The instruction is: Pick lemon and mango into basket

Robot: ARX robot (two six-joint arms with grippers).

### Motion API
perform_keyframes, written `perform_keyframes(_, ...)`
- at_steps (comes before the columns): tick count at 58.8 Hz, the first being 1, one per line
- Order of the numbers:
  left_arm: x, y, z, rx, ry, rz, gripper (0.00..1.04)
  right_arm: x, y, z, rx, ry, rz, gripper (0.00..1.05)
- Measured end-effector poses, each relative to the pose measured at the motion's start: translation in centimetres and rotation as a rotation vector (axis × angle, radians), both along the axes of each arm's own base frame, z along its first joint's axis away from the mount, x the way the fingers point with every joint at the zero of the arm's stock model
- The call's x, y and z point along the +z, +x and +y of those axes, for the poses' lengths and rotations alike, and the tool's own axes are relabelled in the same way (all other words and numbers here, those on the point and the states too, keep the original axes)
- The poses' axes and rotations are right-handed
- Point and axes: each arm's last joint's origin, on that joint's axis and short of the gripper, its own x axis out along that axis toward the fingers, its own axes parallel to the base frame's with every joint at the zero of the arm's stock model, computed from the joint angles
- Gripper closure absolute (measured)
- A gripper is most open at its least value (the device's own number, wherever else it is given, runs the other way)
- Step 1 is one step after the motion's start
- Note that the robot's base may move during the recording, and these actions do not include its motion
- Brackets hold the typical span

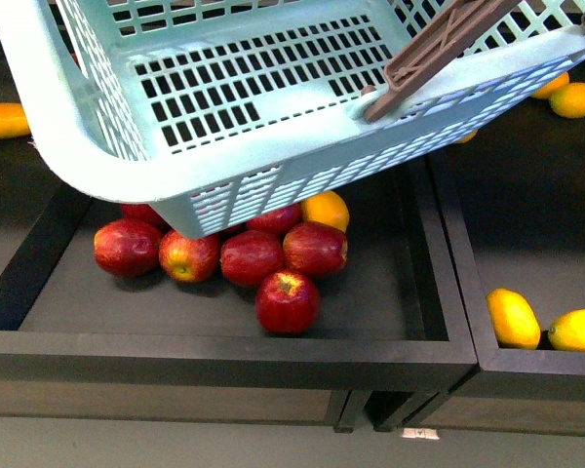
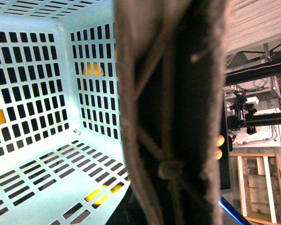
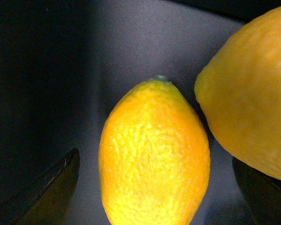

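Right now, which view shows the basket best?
Front view: the basket tilted above the apples, with rim, slotted floor and one brown handle in frame. Left wrist view gives only its inner walls and floor behind the blurred handle. Right wrist view shows none of it, only lemons.

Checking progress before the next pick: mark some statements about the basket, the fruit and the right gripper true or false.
1. In the front view, the basket shows no fruit inside. True.
2. The basket sits level. False: it is tilted, with the red apples lying in the tray below it.
3. The right gripper is shut on the lemon. False: its jaws stand open, with the lemon between them and a gap on each side.
4. A second yellow fruit lies right beside that lemon. True.
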Motion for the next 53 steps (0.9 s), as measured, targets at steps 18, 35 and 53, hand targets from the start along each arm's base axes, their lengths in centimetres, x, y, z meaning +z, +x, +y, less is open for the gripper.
perform_keyframes(18,0.0,0.0,0.0,0.0,0.0,0.0,1.0,0.0,0.3,-0.1,0.019,-0.015,-0.028,0.5)
perform_keyframes(35,0.0,0.0,0.0,0.0,0.0,-0.001,1.0,1.0,-1.0,0.1,0.072,-0.02,-0.073,0.55)
perform_keyframes(53,0.0,0.0,0.0,0.0,0.0,0.0,1.0,7.1,-3.2,1.5,0.221,-0.083,-0.227,0.55)
